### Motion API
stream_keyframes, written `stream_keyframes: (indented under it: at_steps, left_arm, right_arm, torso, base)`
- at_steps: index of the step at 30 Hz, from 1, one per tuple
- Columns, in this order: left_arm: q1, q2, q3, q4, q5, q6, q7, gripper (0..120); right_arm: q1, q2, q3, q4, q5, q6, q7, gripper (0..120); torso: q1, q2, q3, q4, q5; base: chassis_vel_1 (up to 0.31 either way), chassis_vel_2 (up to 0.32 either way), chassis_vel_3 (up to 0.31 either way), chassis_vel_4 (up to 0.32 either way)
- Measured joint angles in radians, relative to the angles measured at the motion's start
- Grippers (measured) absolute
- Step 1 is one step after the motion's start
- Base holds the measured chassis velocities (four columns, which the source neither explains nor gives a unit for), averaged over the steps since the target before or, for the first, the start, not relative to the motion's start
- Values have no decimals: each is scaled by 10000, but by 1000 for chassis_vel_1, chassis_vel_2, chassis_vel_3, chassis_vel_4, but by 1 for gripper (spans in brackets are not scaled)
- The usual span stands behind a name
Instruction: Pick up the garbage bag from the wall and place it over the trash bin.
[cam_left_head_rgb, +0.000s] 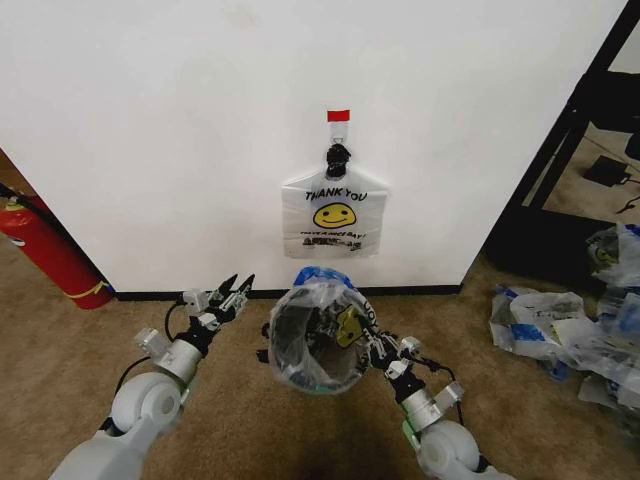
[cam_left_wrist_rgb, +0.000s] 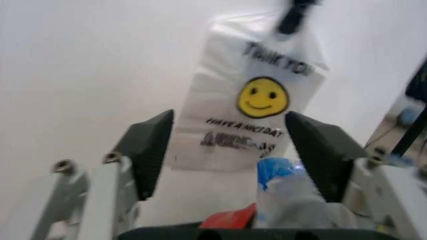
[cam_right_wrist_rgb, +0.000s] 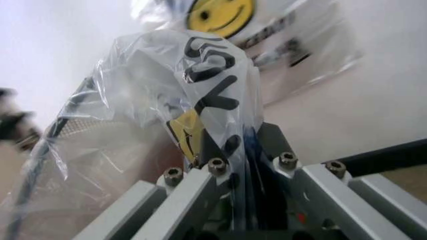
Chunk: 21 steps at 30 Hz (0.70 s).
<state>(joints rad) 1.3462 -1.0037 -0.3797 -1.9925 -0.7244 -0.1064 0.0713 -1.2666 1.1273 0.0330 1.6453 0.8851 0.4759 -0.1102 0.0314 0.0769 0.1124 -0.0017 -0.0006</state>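
Our head cam looks down from up high at the wall (cam_left_head_rgb: 150, 120); both wrist cams sit close behind their pincers, all sharing the hanging bag (cam_left_head_rgb: 335, 215) at 12 o'clock.

Between the spread jaws of the left gripper (cam_left_head_rgb: 233, 291) lies open air, with the hanging bag ahead. Beside them the bagged trash bin (cam_left_head_rgb: 312, 342) blocks the way toward the right gripper (cam_left_head_rgb: 368, 345), whose jaws are closed on garbage bag (cam_right_wrist_rgb: 200, 90) film
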Motion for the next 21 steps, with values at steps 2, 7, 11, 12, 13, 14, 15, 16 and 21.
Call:
stream_keyframes:
  at_steps: [2,7,11,12,13,14,15,16,21]
  left_arm:
    - [487,-368,292,-595,1919,-194,-289,82]
    - [1179,-1285,878,-849,5274,-635,-351,95]
    - [1237,-1549,1319,-515,6619,-801,-183,101]
    - [1201,-1538,1464,-422,6656,-771,-198,102]
    - [1201,-1538,1464,-422,6656,-771,-198,102]
    - [1171,-1521,1556,-375,6617,-719,-228,103]
    - [1147,-1513,1605,-353,6564,-677,-259,103]
    - [1068,-1502,1695,-304,6346,-548,-364,104]
    - [871,-1496,1975,-326,5071,263,-1066,101]
  right_arm:
    - [-60,204,-155,40,-358,364,720,1]
    - [9,544,-622,123,-1357,932,2060,1]
    - [195,612,-805,42,-2154,1275,2250,1]
    - [254,616,-826,-44,-2379,1356,2207,1]
    - [254,616,-826,-44,-2379,1356,2207,1]
    - [295,624,-834,-128,-2525,1418,2142,1]
    - [309,628,-834,-166,-2582,1443,2108,1]
    - [352,648,-835,-293,-2767,1544,1965,1]
    - [475,734,-815,-779,-3563,1867,1484,1]
  torso:
    - [0,0,0,2,-1]
    - [-1,0,0,6,-4]
    - [-2,0,-1,2,-4]
    - [-2,0,0,2,-1]
    - [-2,0,0,2,-1]
    - [-1,0,0,2,-2]
    - [-2,0,0,2,-3]
    - [-2,0,0,1,-2]
    - [-1,0,0,2,-1]
  base:
    - [0,0,0,0]
    - [0,0,0,0]
    - [0,0,0,0]
    - [0,0,0,0]
    - [0,0,0,0]
    - [0,0,0,0]
    - [0,0,0,0]
    - [0,0,0,0]
    - [0,0,0,0]
